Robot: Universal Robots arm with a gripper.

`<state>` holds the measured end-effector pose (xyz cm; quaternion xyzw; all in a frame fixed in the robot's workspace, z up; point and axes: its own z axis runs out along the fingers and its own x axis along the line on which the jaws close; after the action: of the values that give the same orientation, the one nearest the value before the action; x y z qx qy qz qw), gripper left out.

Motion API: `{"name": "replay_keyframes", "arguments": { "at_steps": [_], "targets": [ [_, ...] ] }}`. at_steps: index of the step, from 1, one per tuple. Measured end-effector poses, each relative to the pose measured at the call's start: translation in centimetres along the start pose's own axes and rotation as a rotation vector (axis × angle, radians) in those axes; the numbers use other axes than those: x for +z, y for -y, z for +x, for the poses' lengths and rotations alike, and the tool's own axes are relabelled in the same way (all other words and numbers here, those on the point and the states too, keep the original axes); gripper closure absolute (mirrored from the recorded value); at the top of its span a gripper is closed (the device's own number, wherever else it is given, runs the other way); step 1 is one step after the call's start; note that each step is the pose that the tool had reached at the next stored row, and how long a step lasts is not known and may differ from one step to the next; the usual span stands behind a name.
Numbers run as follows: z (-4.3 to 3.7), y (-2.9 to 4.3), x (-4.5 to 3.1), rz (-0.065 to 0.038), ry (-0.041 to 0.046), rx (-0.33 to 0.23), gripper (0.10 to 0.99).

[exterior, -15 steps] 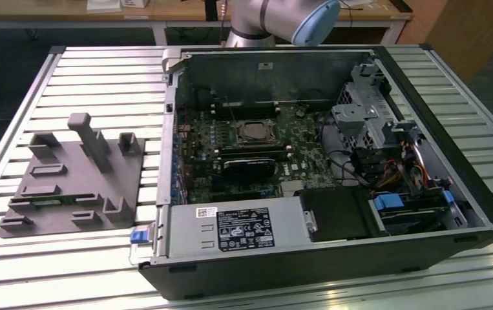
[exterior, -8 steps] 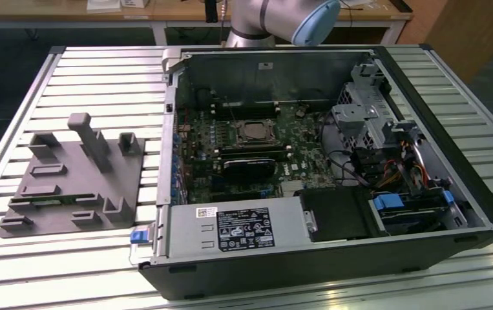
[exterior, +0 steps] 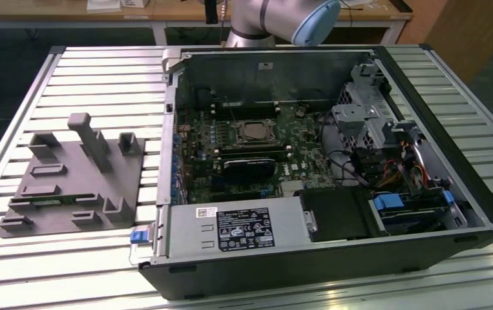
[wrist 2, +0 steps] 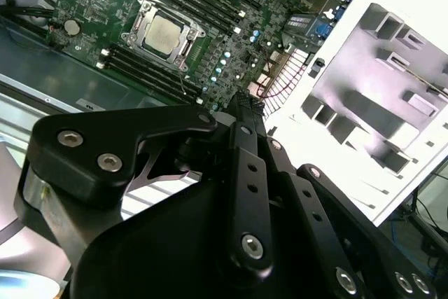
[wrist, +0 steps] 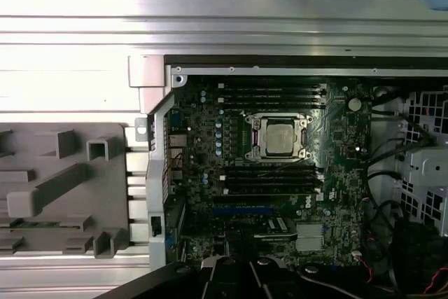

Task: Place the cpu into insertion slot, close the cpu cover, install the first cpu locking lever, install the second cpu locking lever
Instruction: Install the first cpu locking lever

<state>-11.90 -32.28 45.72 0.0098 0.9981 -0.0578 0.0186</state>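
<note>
Here we go: the open computer case (exterior: 475, 194) sits on the slatted metal table (exterior: 99, 71). In the exterior view the robot arm (exterior: 272, 19) stands at twelve o'clock from it. The grey fixture tray (exterior: 73, 181) lies at nine o'clock, just beside the case wall. Down on the green board (wrist: 336, 194), the cpu (wrist: 280, 138) is seated in the insertion slot (wrist: 253, 138), dull silver top facing up. The cpu cover (wrist: 278, 117) lies flat around it, and the chip shows through its square window. In the exterior view that socket sits at about ten o'clock from the case's middle, with the labelled power supply (exterior: 229, 229) at six o'clock from it. Long black memory slots (wrist: 273, 92) run along two opposite sides of the socket, just beside it. Now the gripper (wrist 2: 246, 106): in the second wrist view it hangs over the board's edge near the case wall, well apart from the cpu. It is clenched shut, on nothing.
</note>
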Motion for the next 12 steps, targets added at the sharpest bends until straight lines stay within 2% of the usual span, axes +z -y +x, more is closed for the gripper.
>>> {"name": "replay_keyframes", "arguments": {
  "at_steps": [12],
  "targets": [
    [0.01,-0.04,0.30,0.000,0.0000,0.000,0.980]
  ]
}}
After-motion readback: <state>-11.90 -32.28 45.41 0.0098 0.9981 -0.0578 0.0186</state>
